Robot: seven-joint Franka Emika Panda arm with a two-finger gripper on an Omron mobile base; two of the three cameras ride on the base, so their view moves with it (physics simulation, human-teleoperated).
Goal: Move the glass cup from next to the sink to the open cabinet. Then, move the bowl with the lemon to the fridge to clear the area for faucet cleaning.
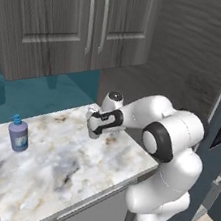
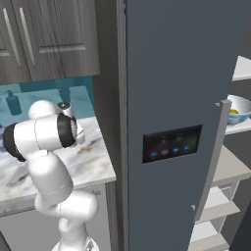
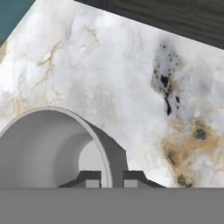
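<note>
The fridge [image 2: 171, 73] stands with its dark slate-blue door swung open. On a white shelf inside, at the far right, rests the bowl [image 2: 241, 105] with the lemon [image 2: 234, 112] in it. My gripper [image 1: 92, 129] hangs over the marble counter [image 1: 58, 165], well left of the fridge, with the arm folded back. In the hand view the gripper [image 3: 112, 180] points down at the counter, its fingertips [image 3: 92, 179] close together with the rim of the glass cup between them. The sink, faucet and open cabinet are out of view.
A blue soap bottle [image 1: 18, 135] stands on the counter's left part. Closed grey wall cabinets [image 1: 71, 20] hang above a teal backsplash. More white fridge shelves [image 2: 225, 166] sit below the bowl. The fridge door's edge with its bar handle [image 2: 215, 147] juts forward.
</note>
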